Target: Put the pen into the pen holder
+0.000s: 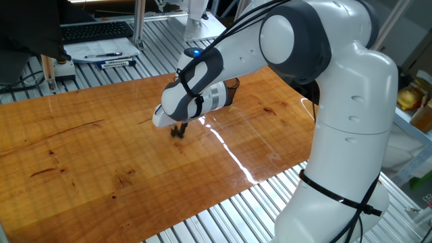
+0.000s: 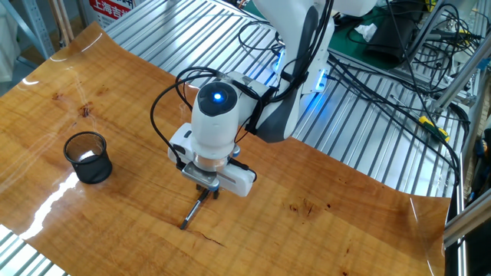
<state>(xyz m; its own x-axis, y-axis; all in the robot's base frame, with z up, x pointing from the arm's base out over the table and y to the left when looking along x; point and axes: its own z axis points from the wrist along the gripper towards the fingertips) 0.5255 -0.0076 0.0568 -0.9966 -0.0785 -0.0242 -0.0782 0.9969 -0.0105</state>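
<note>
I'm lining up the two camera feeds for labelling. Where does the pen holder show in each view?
One fixed view: the pen holder is not visible; the arm may be hiding it.
The other fixed view: the pen holder stands upright at the left on the wooden tabletop, apart from the arm.
Shared landmark: the end effector, low over the tabletop, closing around the pen in the other view.

Glossy wooden tabletop [image 2: 322, 215]; black wire-mesh pen holder [image 2: 88, 157]; ribbed metal bench [image 2: 360, 146].
</note>
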